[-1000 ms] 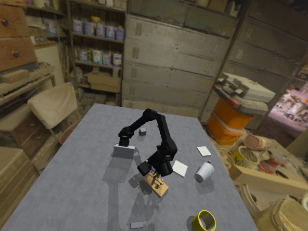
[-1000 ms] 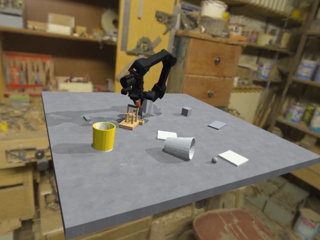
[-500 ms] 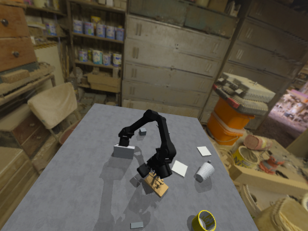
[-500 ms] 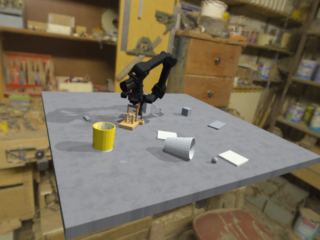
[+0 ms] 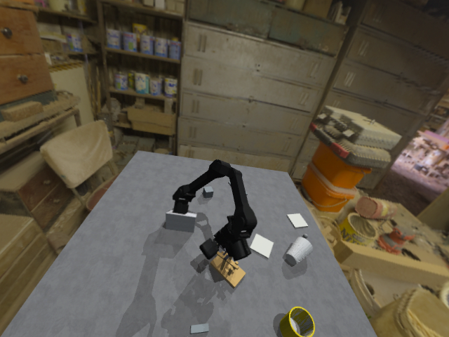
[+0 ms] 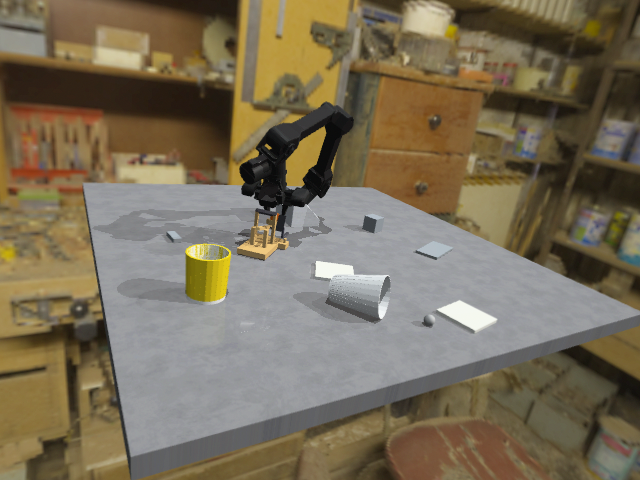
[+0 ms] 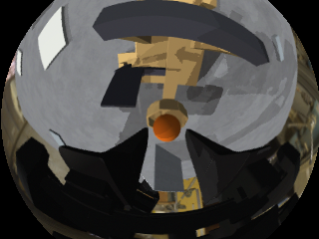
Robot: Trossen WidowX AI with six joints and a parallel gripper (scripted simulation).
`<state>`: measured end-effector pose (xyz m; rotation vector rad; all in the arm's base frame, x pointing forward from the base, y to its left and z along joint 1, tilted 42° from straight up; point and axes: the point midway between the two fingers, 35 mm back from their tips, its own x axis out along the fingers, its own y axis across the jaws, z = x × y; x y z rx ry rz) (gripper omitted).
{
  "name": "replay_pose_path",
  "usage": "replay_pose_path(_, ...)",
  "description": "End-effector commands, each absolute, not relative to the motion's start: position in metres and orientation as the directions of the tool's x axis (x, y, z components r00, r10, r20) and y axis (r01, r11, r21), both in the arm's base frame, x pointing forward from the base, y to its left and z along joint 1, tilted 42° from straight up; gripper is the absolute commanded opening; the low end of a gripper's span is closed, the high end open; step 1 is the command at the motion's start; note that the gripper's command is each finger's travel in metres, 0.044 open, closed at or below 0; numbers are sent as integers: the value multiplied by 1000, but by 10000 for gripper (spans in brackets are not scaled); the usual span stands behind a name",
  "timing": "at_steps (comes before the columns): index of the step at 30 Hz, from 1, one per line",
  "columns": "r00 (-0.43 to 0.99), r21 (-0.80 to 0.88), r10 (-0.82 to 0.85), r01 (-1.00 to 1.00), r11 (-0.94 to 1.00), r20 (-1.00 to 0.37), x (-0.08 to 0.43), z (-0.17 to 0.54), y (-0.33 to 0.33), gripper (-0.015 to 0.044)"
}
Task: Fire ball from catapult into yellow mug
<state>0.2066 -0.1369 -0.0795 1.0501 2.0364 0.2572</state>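
The black claw (image 5: 225, 255) (image 6: 281, 227) (image 7: 166, 131) stands with its fingers apart, the orange ball (image 6: 271, 217) (image 7: 166, 127) between them at the cup of the wooden catapult (image 5: 237, 278) (image 6: 255, 250) (image 7: 171, 75). The yellow mug (image 5: 287, 326) (image 6: 206, 274) stands upright, well apart. Labels on the shelved cans (image 5: 146, 45) (image 6: 613, 139) are too blurred to read.

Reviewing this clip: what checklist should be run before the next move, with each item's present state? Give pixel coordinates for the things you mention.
1. Pincer (image 5: 225, 253) (image 6: 279, 224) (image 7: 166, 131) fingers off the orange ball (image 6: 277, 217) (image 7: 166, 127): ok, a gap shows on each side.
2. Ball at the catapult's (image 5: 236, 278) (image 6: 255, 250) (image 7: 184, 70) cup (image 7: 166, 103): ok, it appears to sit there; how firmly, cannot tell.
3. Pincer withdrawn from the catapult: not ok, its fingers flank the ball.
4. Yellow mug (image 5: 284, 326) (image 6: 206, 276) upright, mouth up: ok.
5. Grey tumbler (image 5: 299, 250) (image 6: 356, 294) off the catapult-to-mug line: ok, it lies to one side.
6. Aim accurate enough to fire: cannot tell.
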Motion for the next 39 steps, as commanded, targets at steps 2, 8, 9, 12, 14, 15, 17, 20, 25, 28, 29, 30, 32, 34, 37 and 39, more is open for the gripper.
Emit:
replay_pose_path(2,-298,491,738,590,640,-605,210,-62,-153,315)
replay_pose_path(8,-202,436,661,608,663,-723,207,8,-206,440)
replay_pose_path(9,-199,434,658,609,663,-726,206,11,-207,440)
replay_pose_path(12,-181,440,655,609,660,-733,218,-14,-204,440)
replay_pose_path(14,-135,425,622,618,661,-771,229,-24,-213,440)
replay_pose_path(15,-112,419,605,622,661,-788,235,-29,-218,440)
replay_pose_path(17,-63,409,569,631,659,-820,247,-37,-228,440)
replay_pose_path(20,11,399,513,643,653,-858,266,-48,-243,440)
replay_pose_path(25,140,397,415,659,639,-899,299,-62,-270,440)
replay_pose_path(28,218,405,356,664,629,-909,319,-67,-286,440)
replay_pose_path(29,244,409,336,664,625,-910,326,-69,-291,440)
replay_pose_path(30,272,414,315,665,622,-909,333,-70,-297,440)
replay_pose_path(32,327,426,274,663,615,-904,347,-71,-308,440)
replay_pose_path(34,382,441,234,660,609,-894,361,-71,-319,440)
replay_pose_path(37,462,467,177,649,601,-869,382,-69,-335,440)
replay_pose_path(39,514,487,141,638,597,-846,396,-66,-345,440)
